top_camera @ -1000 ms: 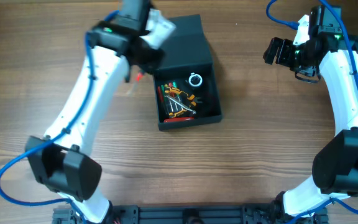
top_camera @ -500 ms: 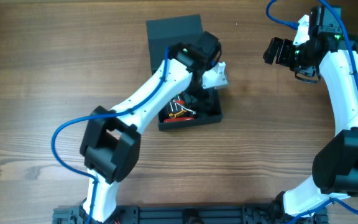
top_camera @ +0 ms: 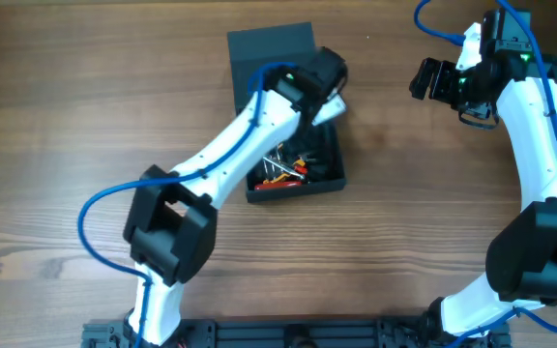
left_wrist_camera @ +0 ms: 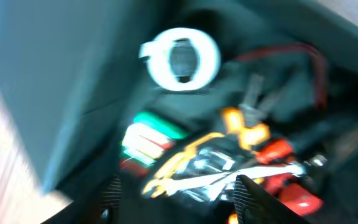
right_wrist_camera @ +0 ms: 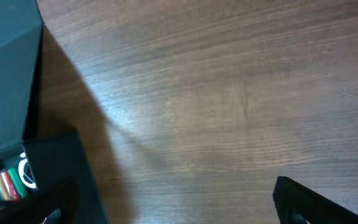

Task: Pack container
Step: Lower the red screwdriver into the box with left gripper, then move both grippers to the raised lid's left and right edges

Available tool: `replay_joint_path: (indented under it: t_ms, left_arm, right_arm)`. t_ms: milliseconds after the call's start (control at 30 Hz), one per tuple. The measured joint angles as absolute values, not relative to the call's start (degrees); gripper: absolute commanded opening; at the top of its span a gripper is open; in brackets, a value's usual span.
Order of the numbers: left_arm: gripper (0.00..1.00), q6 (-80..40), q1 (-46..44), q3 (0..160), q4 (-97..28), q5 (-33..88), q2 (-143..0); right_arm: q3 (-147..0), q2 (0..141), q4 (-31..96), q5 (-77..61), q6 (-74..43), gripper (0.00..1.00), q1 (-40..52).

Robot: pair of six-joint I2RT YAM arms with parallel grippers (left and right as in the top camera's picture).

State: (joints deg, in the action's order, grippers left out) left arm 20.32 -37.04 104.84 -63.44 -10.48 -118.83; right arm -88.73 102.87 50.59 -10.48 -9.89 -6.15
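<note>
The container [top_camera: 296,189] lies open at the table's middle, its flap lid [top_camera: 271,50] folded back on the far side. Inside is a heap of orange, red and silver hand tools [top_camera: 284,170]. My left arm [top_camera: 259,126] reaches over the box's far half. In the blurred left wrist view my left gripper [left_wrist_camera: 180,191] hangs inside the box just above the tools [left_wrist_camera: 229,171], jaws apart and nothing pinched. A white ring [left_wrist_camera: 182,59] lies beyond them. My right gripper [top_camera: 433,79] stands wide open above bare wood at the far right [right_wrist_camera: 185,199].
The container's right wall [right_wrist_camera: 61,168] and lid [right_wrist_camera: 5,56] show at the left of the right wrist view. A green, yellow and red striped piece [left_wrist_camera: 148,140] lies in the box beside the tools. Bare wooden table [top_camera: 85,145] surrounds the box.
My left arm swung from the container's left side to over its open half and lowered into it. Its jaws went from shut to apart. The right arm stayed still.
</note>
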Motion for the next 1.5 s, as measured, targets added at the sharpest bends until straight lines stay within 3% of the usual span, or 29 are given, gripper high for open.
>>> replay_joint_path:
  t_ms: [167, 200, 333, 367, 400, 467, 533, 667, 1067, 1500]
  left_arm:
    - [0.59, 5.19, -26.46, 105.84, -62.00, -10.81, -114.91]
    - [0.56, 2.46, -23.11, 106.00, -61.47, -9.72, -114.80]
    - [0.24, -5.30, -9.43, 106.04, -56.64, 0.95, -114.78]
    - [0.15, -6.37, -6.57, 106.04, -54.87, 4.82, -114.78]
    - [0.04, -6.94, -3.79, 106.04, -53.30, 9.47, -114.80]
    - [0.04, -8.23, -0.38, 106.04, -52.27, 15.64, -114.98]
    - [0.04, -9.39, 1.54, 106.06, -51.72, 20.38, -116.11]
    - [0.04, -10.28, 1.91, 106.08, -49.39, 26.74, -120.75]
    - [0.04, -14.11, 1.32, 106.08, -45.95, 33.30, -132.35]
    - [0.04, -18.83, -2.11, 106.06, -38.61, 34.63, -138.45]
  right_arm:
    - [-88.66, 102.87, 39.29, -10.48, -10.26, 1.00, -6.15]
    - [-88.66, 102.87, 38.85, -10.46, -10.26, 1.00, -6.15]
    - [-88.66, 102.87, 37.30, -10.72, -10.26, 1.00, -6.15]
    - [-88.66, 102.87, 36.27, -11.55, -10.28, 0.95, -6.15]
    - [-88.66, 102.87, 35.70, -12.53, -10.85, 0.83, -6.15]
    - [-88.66, 103.07, 33.43, -15.09, -13.26, 0.61, -6.15]
    - [-88.66, 104.01, 28.73, -19.27, -15.18, 0.32, -6.15]
    - [-88.66, 108.60, 22.55, -25.71, -21.19, 0.05, -6.15]
    - [-88.66, 126.61, 15.66, -44.66, -27.66, 0.04, -3.97]
    - [-88.66, 132.14, 10.22, -48.01, -26.74, 0.04, 4.99]
